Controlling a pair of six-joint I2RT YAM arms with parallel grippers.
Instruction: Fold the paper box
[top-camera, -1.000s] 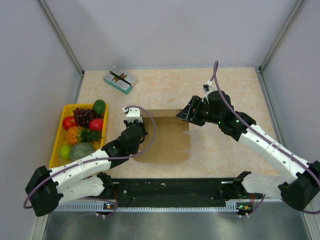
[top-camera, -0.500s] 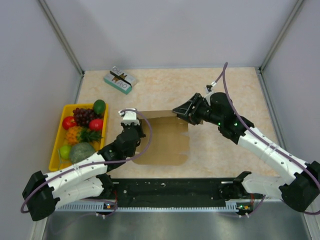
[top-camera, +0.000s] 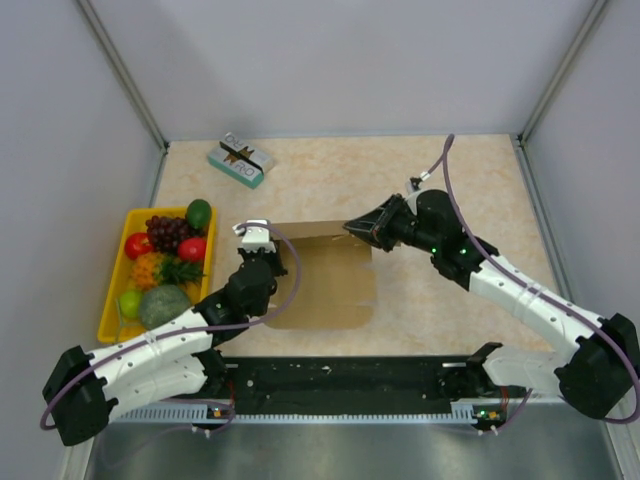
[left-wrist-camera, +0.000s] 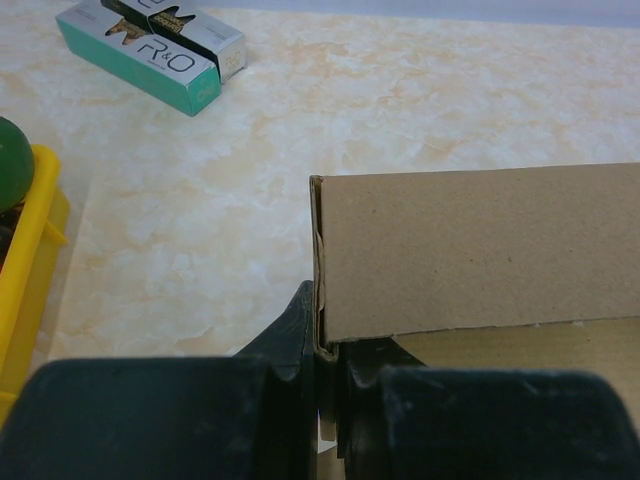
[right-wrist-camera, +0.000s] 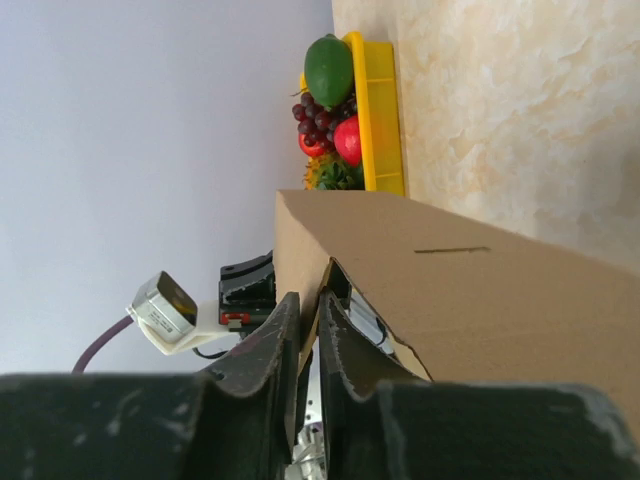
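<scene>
1. The tray (top-camera: 112, 292) is yellow and sits on the tabletop (top-camera: 460, 170) against the left wall.
2. The tray is full of fruit: dark grapes (top-camera: 170, 231), a green fruit (top-camera: 199, 213) at its far end, two red fruits (top-camera: 138, 244) (top-camera: 192, 249), an orange spiky one (top-camera: 149, 268), a grey-green round one (top-camera: 162, 302) and a small green one (top-camera: 130, 302) at its near end.
3. The paper box (top-camera: 325, 285) lies just right of the tray. Most of it is flat on the tabletop, and its far flap is raised.
4. The left end effector (left-wrist-camera: 327, 350), between tray and box, pinches the raised flap's tray-side edge, with its fingers pressed together on the cardboard.
5. The right end effector (right-wrist-camera: 310, 312) is on the side of the box away from the tray. It pinches the flap's other top corner, with the cardboard between its fingers.
6. A teal-and-white carton (top-camera: 240, 160) lies closed beyond the tray's far end, apart from both tray and box.
</scene>
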